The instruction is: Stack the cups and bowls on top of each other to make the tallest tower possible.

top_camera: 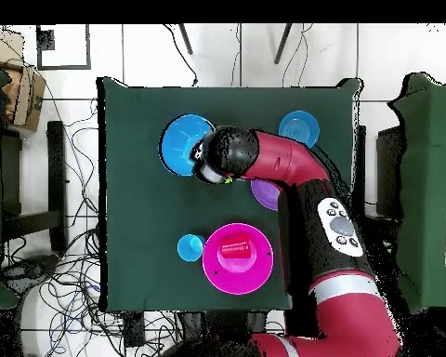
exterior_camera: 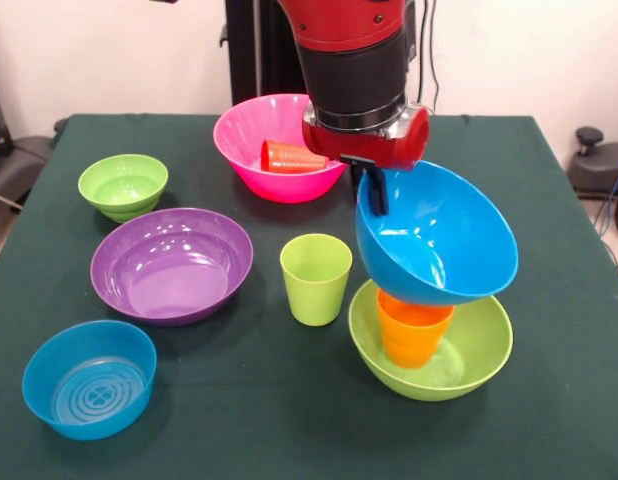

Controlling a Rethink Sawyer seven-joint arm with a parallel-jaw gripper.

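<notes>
- On the left of the front view, the small blue bowl, the small lime green bowl and the large purple bowl sit upright, apart from each other and not stacked.
- Further right, the large pink bowl holds the red cup lying on its side, and the lime green cup stands mouth-up just beside the tower.
- The tower: the large lime green bowl sits flat on the table, the orange cup stands upright inside it, and the large blue bowl rests on that cup.
- My gripper pinches the blue bowl's rim on its left side in the front view.
- That bowl is tilted, with its mouth facing up and towards the front camera rather than straight up.
- I judge I am mid-placement. Next I should level the bowl so its base centres on the cup, then let go gently, or it may slide off.
</notes>
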